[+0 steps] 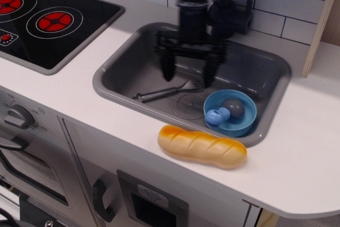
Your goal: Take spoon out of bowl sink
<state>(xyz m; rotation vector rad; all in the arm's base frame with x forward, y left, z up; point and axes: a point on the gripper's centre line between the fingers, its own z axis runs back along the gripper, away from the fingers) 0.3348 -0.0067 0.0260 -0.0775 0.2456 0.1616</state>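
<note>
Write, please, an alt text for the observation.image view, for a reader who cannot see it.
An open gripper hangs over a grey toy sink, left of a light-blue bowl that holds a blue-handled spoon. A grey fork lies on the sink floor, a toy bread loaf on the counter in front.

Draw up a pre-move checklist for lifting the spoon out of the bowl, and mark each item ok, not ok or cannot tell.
1. Hand open: ok, fingers spread wide.
2. Hand empty: ok, nothing between the fingers.
3. Spoon in the bowl: ok, blue handle resting on the front-left rim.
4. Hand above the spoon: not ok, it hangs to the left, over the fork.
5. Bowl upright in the sink: ok, front right corner.
6. Height of fingertips above the sink floor: cannot tell.
</note>
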